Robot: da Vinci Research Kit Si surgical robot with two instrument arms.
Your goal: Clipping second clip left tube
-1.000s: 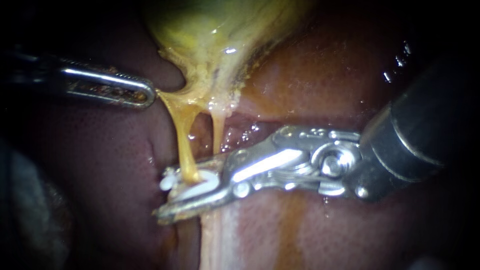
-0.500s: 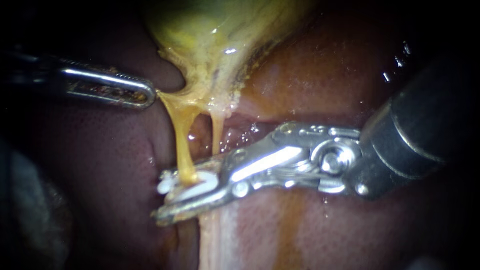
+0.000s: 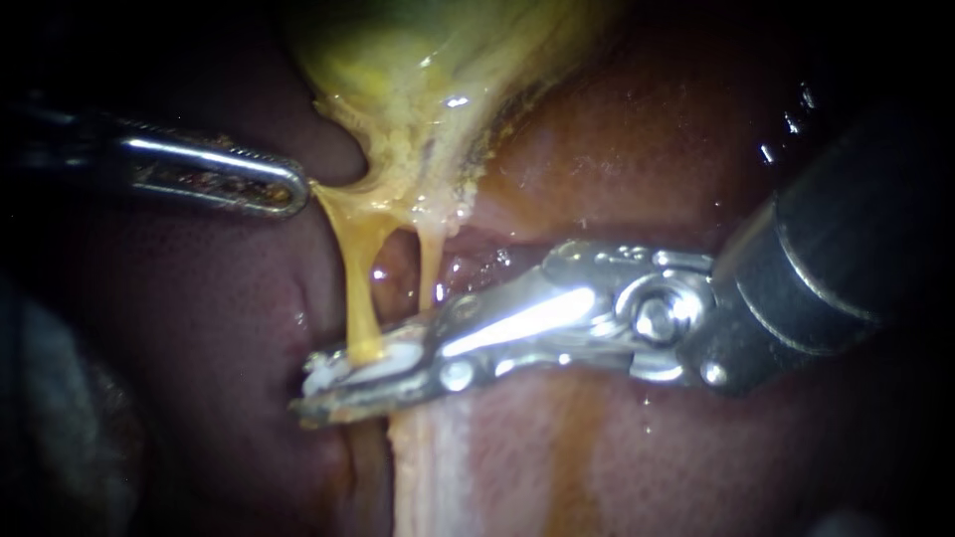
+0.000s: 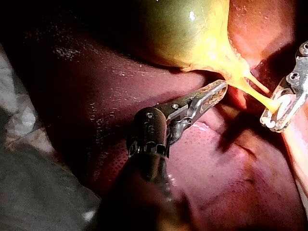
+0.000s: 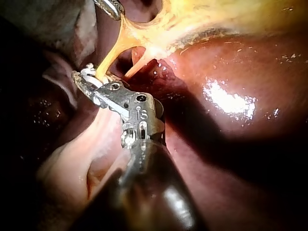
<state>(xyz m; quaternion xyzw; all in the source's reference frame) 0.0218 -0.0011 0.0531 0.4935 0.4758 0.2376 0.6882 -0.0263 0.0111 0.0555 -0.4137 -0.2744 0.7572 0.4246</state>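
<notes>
The slender silver right instrument [image 3: 348,386] has its jaws almost together, squeezing a white plastic clip [image 3: 338,366] from both sides. The clip sits around the thin yellow left tube [image 3: 360,288]. That tube runs taut and nearly upright from the yellow-green gallbladder [image 3: 418,80] down to the clip, which lies crosswise to it. The left instrument [image 3: 284,189] has its jaws clamped on yellow tissue [image 3: 333,194] at the gallbladder's edge.
</notes>
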